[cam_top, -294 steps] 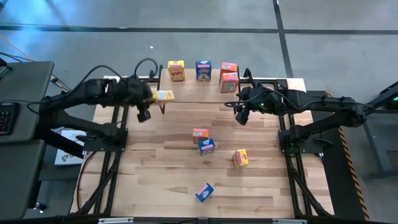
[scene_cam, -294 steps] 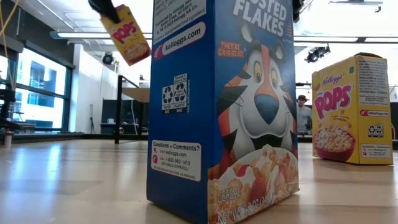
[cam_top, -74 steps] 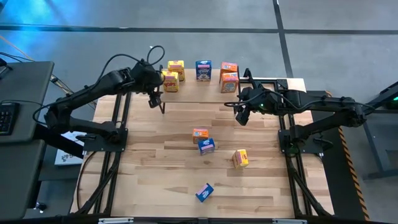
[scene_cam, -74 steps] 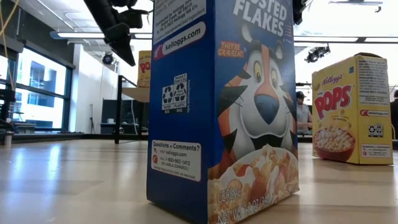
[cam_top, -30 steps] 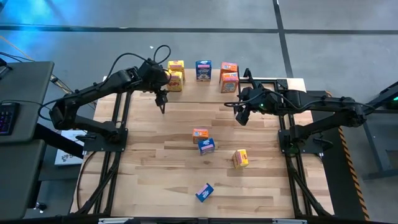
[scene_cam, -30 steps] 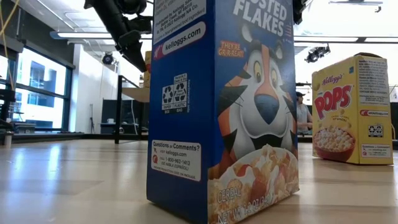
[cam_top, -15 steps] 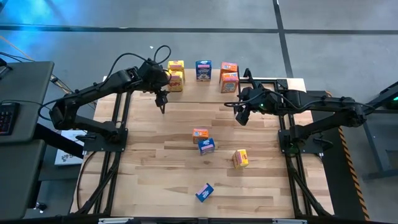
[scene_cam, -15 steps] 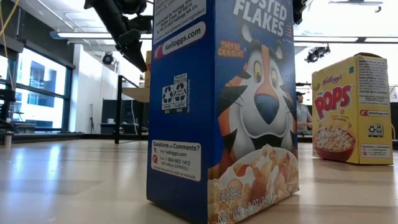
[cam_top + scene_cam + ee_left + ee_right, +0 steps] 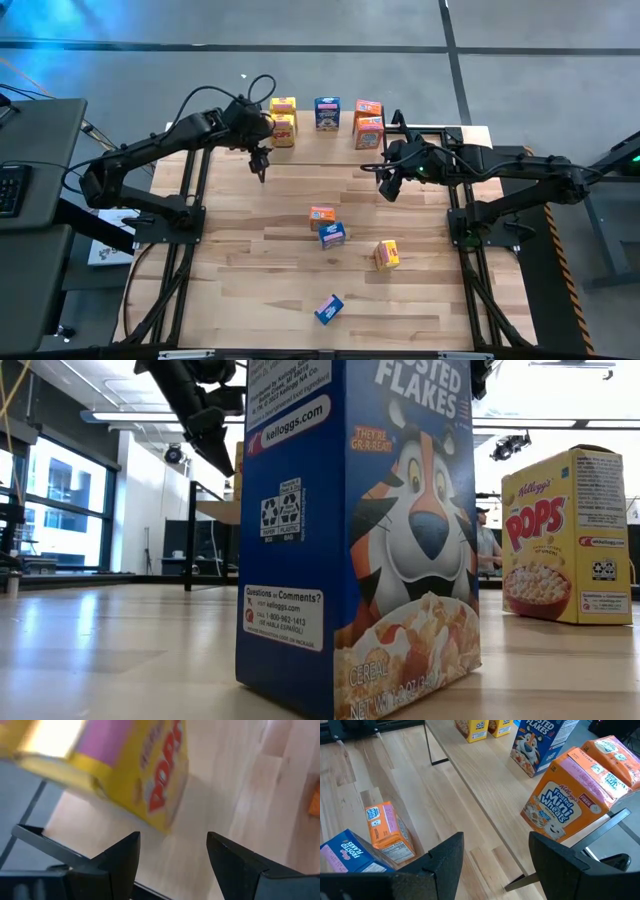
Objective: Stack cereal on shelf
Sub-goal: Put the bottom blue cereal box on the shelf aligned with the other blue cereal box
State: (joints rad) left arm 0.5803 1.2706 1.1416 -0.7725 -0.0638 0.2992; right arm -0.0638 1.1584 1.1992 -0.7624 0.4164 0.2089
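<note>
Cereal split two ways. Five boxes up on shelf (image 9: 320,135) at far edge of table (image 9: 250,290): two yellow boxes (image 9: 282,120) together at left end, one blue (image 9: 327,113) mid, two orange (image 9: 368,124) at right end. Four left down on table: orange box (image 9: 321,217) touching blue box (image 9: 333,235) near centre, a yellow box a bit to the right and nearer the front, a second blue (image 9: 329,308) lying tilted close to front edge.

Left gripper (image 9: 262,160) hung just off shelf's left-front corner, beside the yellow pair; fingers (image 9: 120,857) apart w/ nothing between, yellow box (image 9: 145,785) just ahead of them in left wrist view, not gripped. Right gripper (image 9: 386,186) hovered over table in front of shelf's right end, also spread wide & empty; right wrist view took in orange box on shelf (image 9: 567,795) and the centre orange/blue pair on table.

Key relation for next pick, as a judgement: centre pair lay toward the front from both grippers, roughly between the arms; right gripper looked slightly nearer, and much nearer to the lone yellow. Long axes of table boxes hard to call from overhead; front blue sat skewed to table edges, so wrist turn probably needed there.
</note>
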